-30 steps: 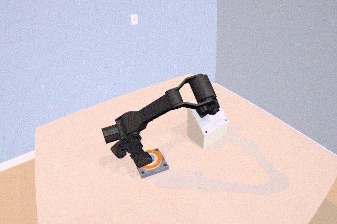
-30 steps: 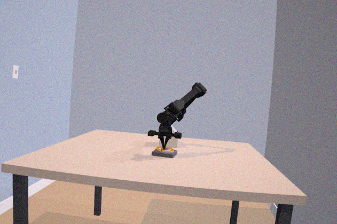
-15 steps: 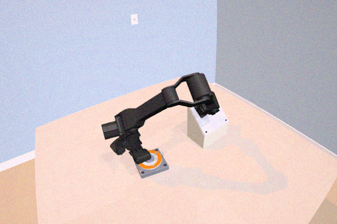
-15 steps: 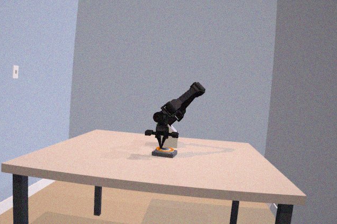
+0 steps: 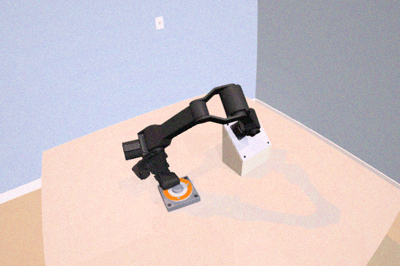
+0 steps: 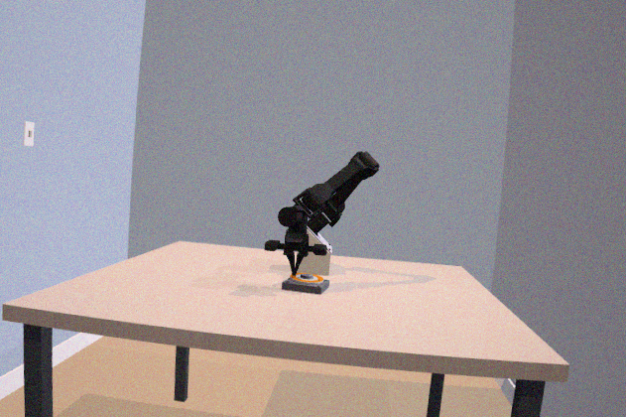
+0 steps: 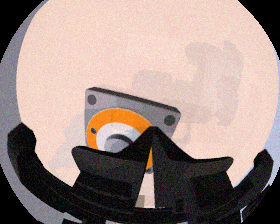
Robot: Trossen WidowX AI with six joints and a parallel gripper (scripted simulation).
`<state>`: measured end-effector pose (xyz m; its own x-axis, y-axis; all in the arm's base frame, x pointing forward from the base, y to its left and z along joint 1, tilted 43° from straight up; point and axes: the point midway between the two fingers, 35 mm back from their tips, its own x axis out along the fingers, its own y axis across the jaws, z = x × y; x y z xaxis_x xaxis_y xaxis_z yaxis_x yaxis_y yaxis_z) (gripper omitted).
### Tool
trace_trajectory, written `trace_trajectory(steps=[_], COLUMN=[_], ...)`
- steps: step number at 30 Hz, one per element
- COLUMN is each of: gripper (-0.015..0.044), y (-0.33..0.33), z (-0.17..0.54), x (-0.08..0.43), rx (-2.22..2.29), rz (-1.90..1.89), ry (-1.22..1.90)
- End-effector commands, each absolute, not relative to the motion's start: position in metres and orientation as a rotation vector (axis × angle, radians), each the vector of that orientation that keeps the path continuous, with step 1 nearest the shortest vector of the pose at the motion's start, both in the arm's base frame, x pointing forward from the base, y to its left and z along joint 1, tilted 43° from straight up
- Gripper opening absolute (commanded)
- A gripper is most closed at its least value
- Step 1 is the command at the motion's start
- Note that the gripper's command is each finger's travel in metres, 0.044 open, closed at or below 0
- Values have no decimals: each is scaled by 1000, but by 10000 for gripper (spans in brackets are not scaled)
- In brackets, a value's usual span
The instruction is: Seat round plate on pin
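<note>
The round plate (image 5: pixel 189 190) (image 6: pixel 316 281) (image 7: pixel 102 120), white with an orange ring, sits around the grey post (image 5: pixel 177 189) (image 7: pixel 115 145) on the square grey base (image 5: pixel 180 205) (image 6: pixel 302 286) (image 7: pixel 153 114). Small dark spots show in its ring. I cannot make out the orange tab or the pin, nor tell whether the plate lies fully flat. My gripper (image 6: pixel 295 274) (image 7: pixel 153 129) is shut and empty, pointing down. Its tips are at the plate's left edge in the exterior view; contact is unclear. In the top view the gripper body hides the tips and the plate's upper left part.
The arm's white and beige wedge-shaped mount (image 5: pixel 232 158) (image 6: pixel 318 263) stands on the table (image 5: pixel 113 228) (image 6: pixel 202 318) behind the base. The arm arches from it over to the base. Dark round holes show at the base's corners.
</note>
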<state>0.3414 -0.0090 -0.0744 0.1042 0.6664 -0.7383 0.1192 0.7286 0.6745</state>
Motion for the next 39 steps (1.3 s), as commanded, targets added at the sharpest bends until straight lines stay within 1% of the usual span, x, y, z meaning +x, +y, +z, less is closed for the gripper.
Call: trace_trajectory(steps=[1, 39], gripper=[0, 0], y=[-10, -15], z=[-78, -84], x=[334, 306], rx=[693, 693], rz=[453, 452], ry=[1447, 1449])
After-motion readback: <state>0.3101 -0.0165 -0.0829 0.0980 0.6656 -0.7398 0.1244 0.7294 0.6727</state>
